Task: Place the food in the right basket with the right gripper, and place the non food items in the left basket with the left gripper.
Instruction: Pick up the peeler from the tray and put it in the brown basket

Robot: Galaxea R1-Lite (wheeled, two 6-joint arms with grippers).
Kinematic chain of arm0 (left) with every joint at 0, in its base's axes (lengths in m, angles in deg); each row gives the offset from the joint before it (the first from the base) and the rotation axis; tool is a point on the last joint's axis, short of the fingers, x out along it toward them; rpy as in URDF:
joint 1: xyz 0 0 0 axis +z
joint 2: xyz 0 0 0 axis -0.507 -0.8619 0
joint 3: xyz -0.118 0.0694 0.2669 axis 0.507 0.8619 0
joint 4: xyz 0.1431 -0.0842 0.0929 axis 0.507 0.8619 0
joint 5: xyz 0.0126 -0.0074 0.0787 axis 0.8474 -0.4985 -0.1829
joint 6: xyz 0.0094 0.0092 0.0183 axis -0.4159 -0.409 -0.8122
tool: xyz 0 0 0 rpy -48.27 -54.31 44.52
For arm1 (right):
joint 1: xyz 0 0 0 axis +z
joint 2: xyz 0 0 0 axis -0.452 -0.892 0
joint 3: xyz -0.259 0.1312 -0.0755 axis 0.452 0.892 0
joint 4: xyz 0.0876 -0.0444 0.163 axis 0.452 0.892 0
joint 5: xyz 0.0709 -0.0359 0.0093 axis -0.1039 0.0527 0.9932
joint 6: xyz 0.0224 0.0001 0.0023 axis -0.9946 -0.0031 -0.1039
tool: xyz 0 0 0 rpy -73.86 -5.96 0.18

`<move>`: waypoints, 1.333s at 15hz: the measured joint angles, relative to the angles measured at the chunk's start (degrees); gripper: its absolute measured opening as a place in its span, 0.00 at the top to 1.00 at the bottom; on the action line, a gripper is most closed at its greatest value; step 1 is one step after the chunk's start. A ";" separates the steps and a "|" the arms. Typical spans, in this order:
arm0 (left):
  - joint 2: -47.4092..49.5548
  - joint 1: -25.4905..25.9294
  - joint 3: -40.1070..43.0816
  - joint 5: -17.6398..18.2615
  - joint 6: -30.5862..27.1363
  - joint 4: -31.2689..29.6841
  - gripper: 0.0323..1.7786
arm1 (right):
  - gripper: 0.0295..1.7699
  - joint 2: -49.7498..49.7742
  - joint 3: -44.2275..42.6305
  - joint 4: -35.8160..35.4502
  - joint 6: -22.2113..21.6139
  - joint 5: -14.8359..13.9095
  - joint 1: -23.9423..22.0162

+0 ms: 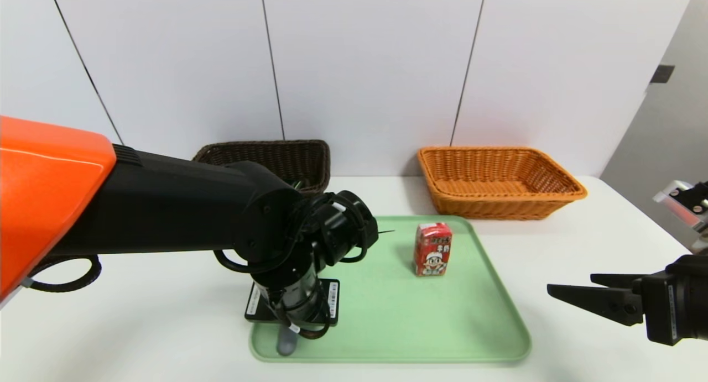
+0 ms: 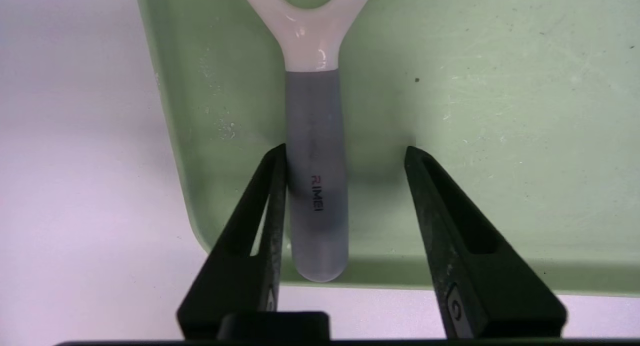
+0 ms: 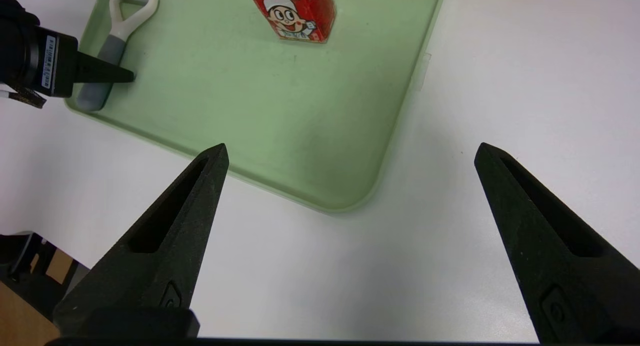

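A white table [image 1: 166, 315] is standing against a wall of white panels [image 1: 365, 67] split by thin dark seams. A pale green tray [image 1: 420, 326] is lying on it near the front edge. Behind the tray, 2 wicker baskets are sitting well apart: the dark brown left basket [image 1: 287, 156], with something dark and green showing inside that I cannot make out, and the orange right basket [image 1: 498, 177], showing only its woven floor.

The red drink carton [image 1: 433, 249], printed with a cartoon boy's face, is standing upright on the tray's far half. The Y-peeler [image 2: 314, 135], white fork and grey handle, is lying at the tray's near left corner.

The left gripper [image 2: 345, 150] is reaching down over that handle, fingers spread, 1 finger [image 2: 272, 196] touching it and the other apart. The right gripper [image 3: 350, 155] is hovering over bare table right of the tray, spread wide and holding nothing.
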 joint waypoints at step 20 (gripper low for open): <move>13.64 2.40 -6.45 -0.28 -21.53 -4.57 0.86 | 0.04 0.41 0.24 0.02 0.11 0.02 0.00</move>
